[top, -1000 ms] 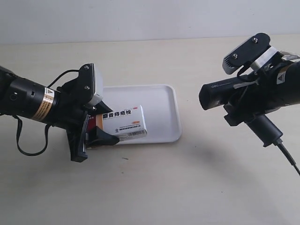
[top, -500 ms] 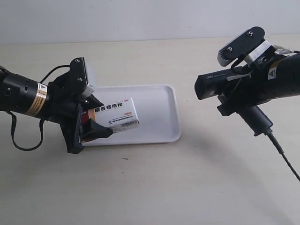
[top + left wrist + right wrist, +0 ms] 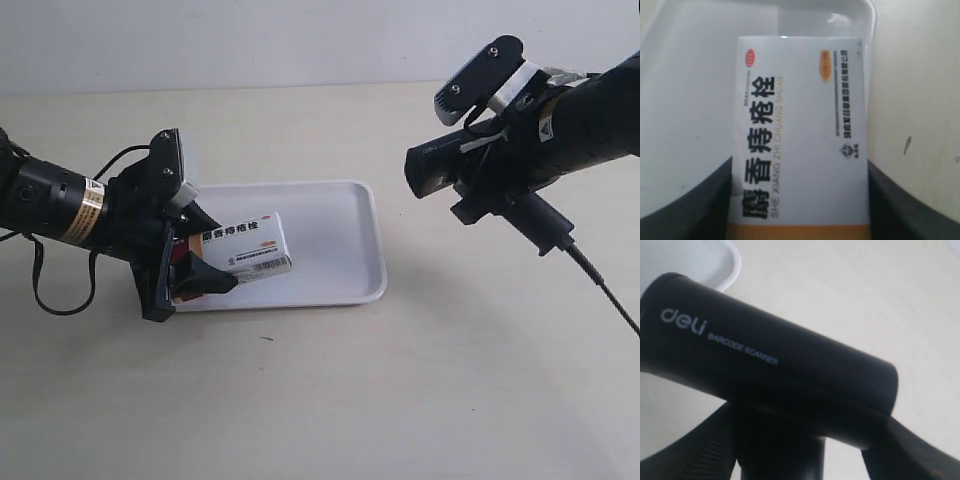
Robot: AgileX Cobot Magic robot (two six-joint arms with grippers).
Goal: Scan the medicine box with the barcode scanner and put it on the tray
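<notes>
Exterior view: your left gripper [image 3: 195, 275] is clamped on the medicine box [image 3: 247, 250] at its red end, carton held low over the near-left part of the tray [image 3: 340, 215], barcode side facing outward and slightly tilted. I can't tell whether the box is touching the tray floor yet; it looks very close. My read: you're at the placing step, so the low, nearly flat hold makes sense for a clean release. Left wrist view confirms it, with the box [image 3: 800, 135] sitting between the two dark fingers [image 3: 685, 205] and the white tray [image 3: 690, 75] right behind it. Your right gripper [image 3: 500, 190] is closed around the barcode scanner [image 3: 470, 165], held up well to the right of the tray, head aimed left toward the box, cable [image 3: 600, 290] trailing off to the near right. Right wrist view shows the scanner [image 3: 765, 365] barrel filling the frame, tray corner [image 3: 715, 260] beyond it. Count: one box, one scanner, one tray, two arms.
</notes>
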